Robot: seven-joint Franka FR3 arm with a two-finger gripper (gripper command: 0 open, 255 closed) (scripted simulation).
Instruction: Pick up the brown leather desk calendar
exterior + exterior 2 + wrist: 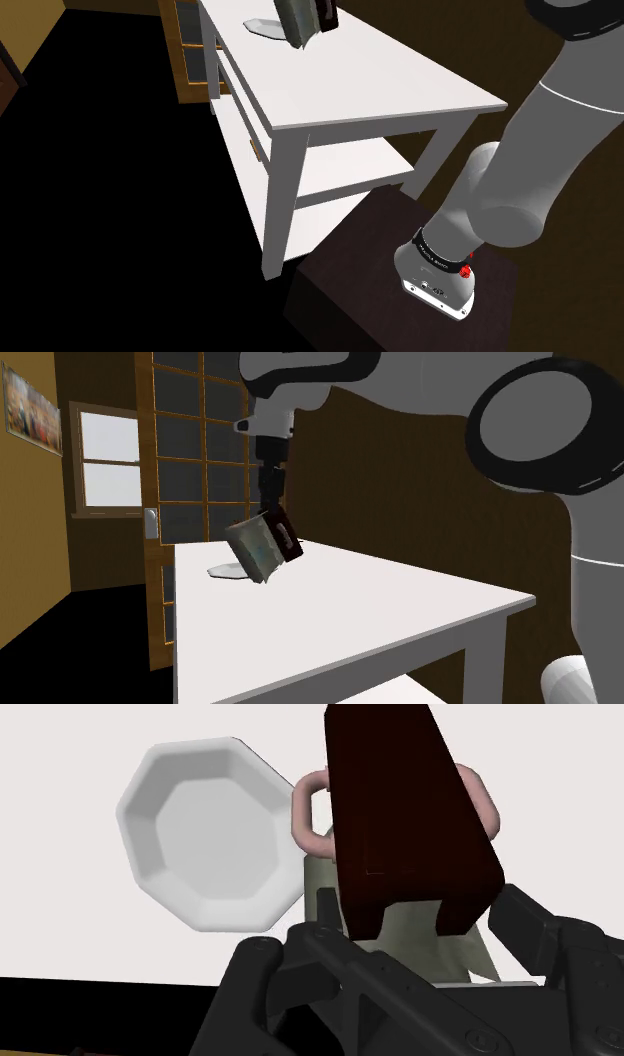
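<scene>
The desk calendar (263,548) hangs tilted just above the white table (400,612), with a dark brown cover (405,804), pale pages and pink binding rings (308,812). My black gripper (271,502) comes down on it from above and is shut on its upper edge. In the wrist view the gripper (420,919) clasps the brown cover between its fingers (528,926). At the top edge of the shoulder view the calendar (300,22) hovers over the table's far end (370,90).
A white faceted plate (228,572) (262,27) (205,839) lies on the table right beside the calendar. The table has a lower shelf (350,175). A wooden glazed door (190,452) stands behind the table. My dark stand (350,290) is by the table's near leg.
</scene>
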